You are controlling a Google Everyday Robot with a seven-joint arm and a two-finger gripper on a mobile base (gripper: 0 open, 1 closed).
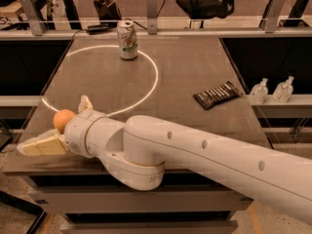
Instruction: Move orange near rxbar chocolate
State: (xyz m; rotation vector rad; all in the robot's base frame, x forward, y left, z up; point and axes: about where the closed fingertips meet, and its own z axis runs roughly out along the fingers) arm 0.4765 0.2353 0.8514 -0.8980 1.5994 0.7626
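Note:
The orange [63,120] sits on the table near its front left corner. My gripper [52,125] is there too, open, with one cream finger [41,144] low and to the left of the orange and the other finger [85,103] just behind and to the right of it, so the fruit lies between them. The rxbar chocolate [217,94], a flat dark bar with pale stripes, lies at the right side of the table, far from the orange. My white arm crosses the front of the view.
A green-and-white soda can [128,39] stands upright at the back. A white ring of light [155,77] lies on the dark table top [185,67]. Two small clear bottles [270,89] stand on a ledge right of the table.

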